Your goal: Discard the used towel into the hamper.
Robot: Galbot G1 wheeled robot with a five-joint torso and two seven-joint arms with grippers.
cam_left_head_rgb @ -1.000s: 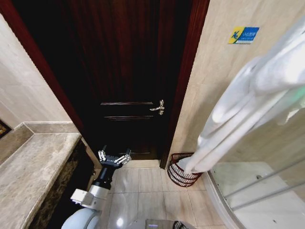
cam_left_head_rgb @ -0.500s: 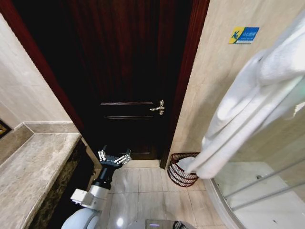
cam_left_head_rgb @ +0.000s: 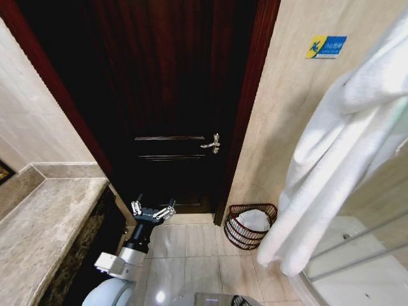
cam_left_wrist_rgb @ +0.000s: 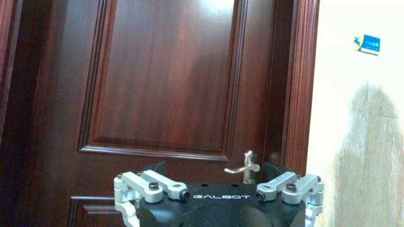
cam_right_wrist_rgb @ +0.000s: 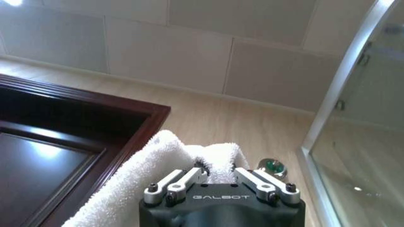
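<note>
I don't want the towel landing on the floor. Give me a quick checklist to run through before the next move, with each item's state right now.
1. Right gripper has the towel: ok, jaws shut on a fold of it.
2. Towel's lower end over the hamper: not ok, in the head view it hangs beside the hamper, toward the shower side, over the floor.
3. Hamper upright with its mouth open: ok; something white already lies inside.
4. Towel free of the shower glass: cannot tell, it hangs in front of it.
5. Left gripper out of the way: ok, open and empty, low near the door.
</note>
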